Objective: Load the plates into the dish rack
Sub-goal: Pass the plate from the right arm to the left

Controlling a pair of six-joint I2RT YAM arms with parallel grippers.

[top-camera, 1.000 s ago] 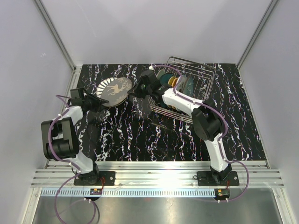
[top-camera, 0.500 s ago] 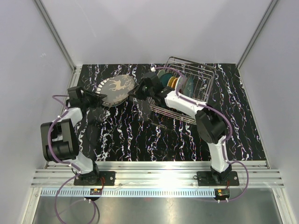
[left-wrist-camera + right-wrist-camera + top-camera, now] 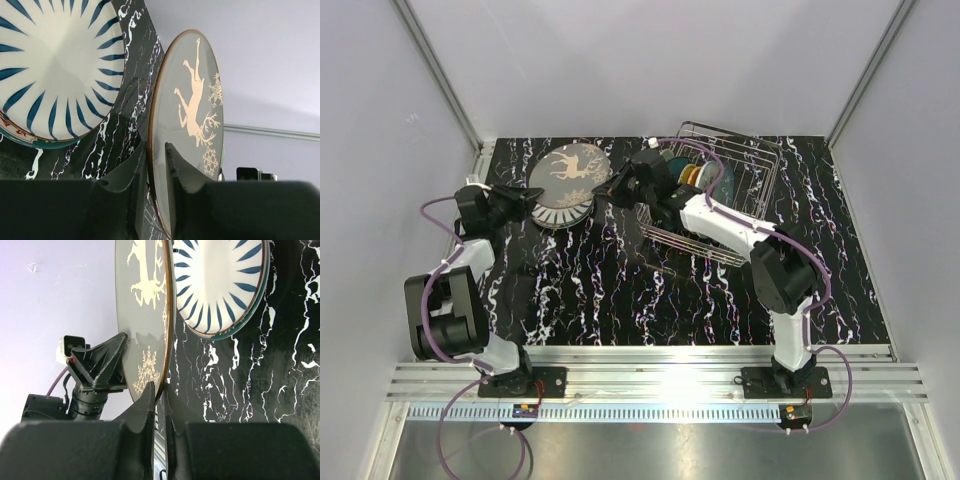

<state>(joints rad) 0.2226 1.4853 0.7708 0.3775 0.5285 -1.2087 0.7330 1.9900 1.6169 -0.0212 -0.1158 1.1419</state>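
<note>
The grey-brown deer plate hangs tilted above the table, held at its right side. My left gripper is closing on its left rim, one finger on each face. On the opposite rim my right gripper is shut. Under the deer plate a white plate with blue rays lies flat on another plate. The wire dish rack stands at the back right with several plates upright in its slots.
The black marbled table ends at grey walls on the left, back and right. The right arm stretches across the rack's front left corner. The left arm's base link stands near the left edge.
The deer plate has risen off the striped plate and shifted toward the back. My left gripper has moved up to its left rim and narrowed its jaws onto it. The right gripper stays shut.
</note>
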